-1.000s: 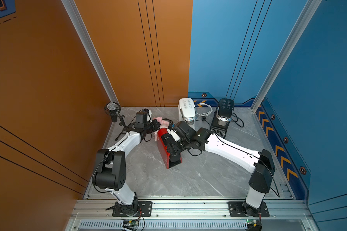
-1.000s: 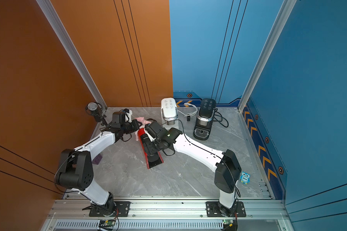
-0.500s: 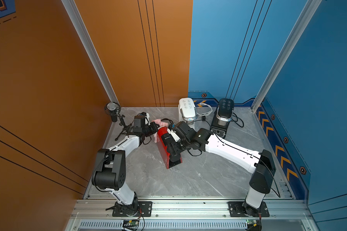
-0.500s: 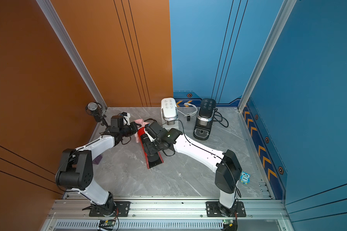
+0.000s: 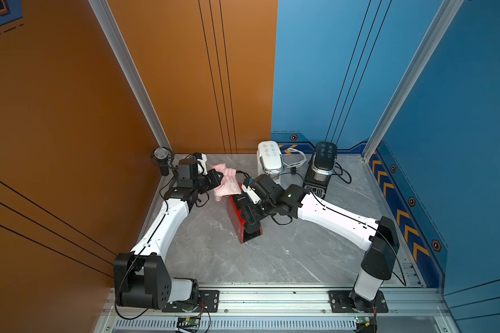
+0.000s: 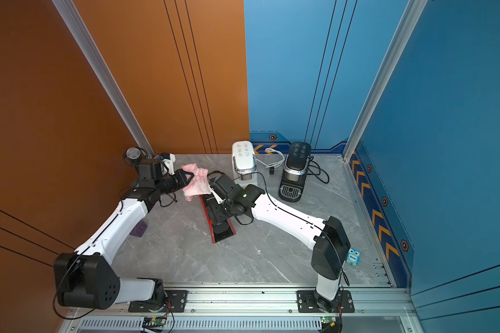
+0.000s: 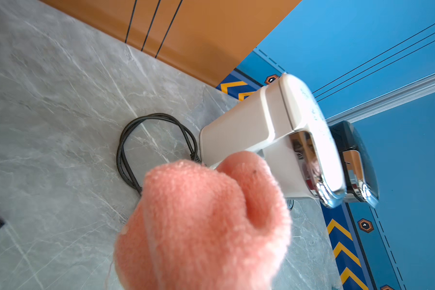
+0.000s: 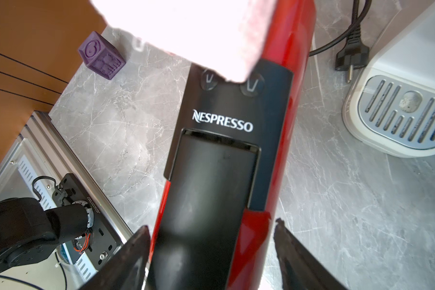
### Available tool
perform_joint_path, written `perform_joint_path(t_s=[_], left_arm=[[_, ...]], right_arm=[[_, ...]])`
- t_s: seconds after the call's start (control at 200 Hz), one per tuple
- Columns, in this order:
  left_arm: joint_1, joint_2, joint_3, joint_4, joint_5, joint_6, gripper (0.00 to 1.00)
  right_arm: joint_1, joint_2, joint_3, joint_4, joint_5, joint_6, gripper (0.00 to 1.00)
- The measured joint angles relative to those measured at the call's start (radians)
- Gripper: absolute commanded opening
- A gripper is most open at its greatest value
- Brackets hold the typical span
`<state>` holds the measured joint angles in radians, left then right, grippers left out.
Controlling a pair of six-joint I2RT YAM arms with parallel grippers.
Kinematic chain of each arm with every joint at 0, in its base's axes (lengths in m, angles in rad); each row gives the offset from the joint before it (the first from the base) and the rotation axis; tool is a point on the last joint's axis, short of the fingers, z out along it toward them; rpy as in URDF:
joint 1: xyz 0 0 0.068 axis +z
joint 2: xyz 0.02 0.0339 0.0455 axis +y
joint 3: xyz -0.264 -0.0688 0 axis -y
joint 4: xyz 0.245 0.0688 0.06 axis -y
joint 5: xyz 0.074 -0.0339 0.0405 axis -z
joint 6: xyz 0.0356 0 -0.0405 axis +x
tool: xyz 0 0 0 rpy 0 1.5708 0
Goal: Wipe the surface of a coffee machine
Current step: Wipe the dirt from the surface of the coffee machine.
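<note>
Mid-wipe: left claw [image 5: 220, 178] pinches cloth [image 5: 229, 184] on coffee machine [image 8: 221, 150], 12 o'clock end; right claw [image 8: 211, 224] clamps it. Next: drag toward 6 o'clock.

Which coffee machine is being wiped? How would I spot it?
Find the seam where the orange wall meets the blue. A white machine and a black machine stand below it; nearer the camera sits the red machine. Only it is red, with a pink cloth at its far end.

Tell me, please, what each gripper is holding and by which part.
The left gripper pinches the pink cloth at a bunched edge. The right gripper clasps the red coffee machine across its two sides.
</note>
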<state>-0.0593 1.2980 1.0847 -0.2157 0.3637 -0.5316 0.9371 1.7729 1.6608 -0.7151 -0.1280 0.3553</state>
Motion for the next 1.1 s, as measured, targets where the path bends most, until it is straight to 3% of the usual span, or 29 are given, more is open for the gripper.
perform_joint_path(t_s=[0.26,0.415,0.575,0.681,0.821,1.101], left_arm=[[-0.011,-0.352,-0.157,-0.146,-0.049,0.011,0.00],[-0.117,-0.496,-0.226,-0.174,-0.061,-0.043,0.00],[-0.315,-0.520,-0.296,-0.179,-0.211,-0.098,0.00],[-0.387,-0.524,-0.346,-0.187,-0.340,-0.136,0.00],[-0.400,-0.518,-0.389,-0.182,-0.435,-0.164,0.00],[-0.404,-0.457,-0.558,-0.043,-0.507,-0.212,0.00]], right_arm=[[-0.090,-0.068,-0.002,0.031,-0.085,0.035,0.78],[-0.113,-0.068,-0.005,0.085,-0.140,0.087,0.77],[-0.103,-0.031,-0.005,0.151,-0.151,0.125,0.74],[-0.077,0.005,-0.008,0.174,-0.095,0.140,0.74],[-0.046,0.029,-0.023,0.187,-0.037,0.144,0.72],[-0.035,0.031,-0.077,0.262,0.006,0.152,0.71]])
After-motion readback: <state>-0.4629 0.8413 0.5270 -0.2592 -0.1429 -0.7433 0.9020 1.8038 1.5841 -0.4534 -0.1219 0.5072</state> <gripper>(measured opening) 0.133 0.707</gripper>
